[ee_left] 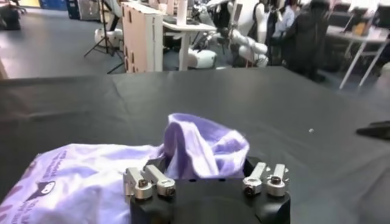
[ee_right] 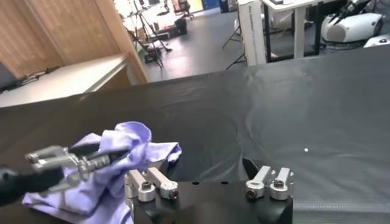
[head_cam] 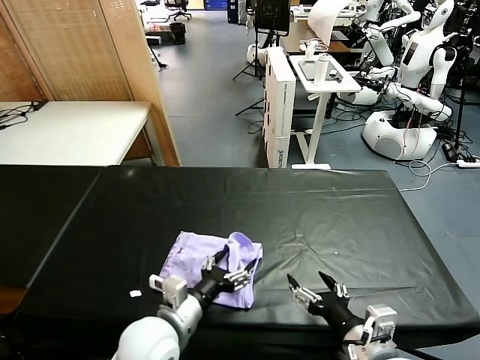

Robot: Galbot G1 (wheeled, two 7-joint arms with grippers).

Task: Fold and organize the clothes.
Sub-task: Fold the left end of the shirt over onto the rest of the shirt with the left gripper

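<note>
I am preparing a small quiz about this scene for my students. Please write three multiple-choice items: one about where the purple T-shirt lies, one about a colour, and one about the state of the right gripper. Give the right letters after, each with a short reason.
1. Where does the T-shirt lie?
A. On the black table, near the front edge, by the left gripper
B. On the white table at the back
C. On the floor

2. What colour is the cover of the table under the shirt?
A. White
B. Black
C. Green

3. What is the state of the right gripper?
A. Shut on the shirt
B. Shut and empty
C. Open and empty

Answers:
1 A: the head view shows the bunched shirt at the left gripper.
2 B: the surface is black all around the shirt.
3 C: its fingers stand apart above bare table, away from the shirt.
</note>
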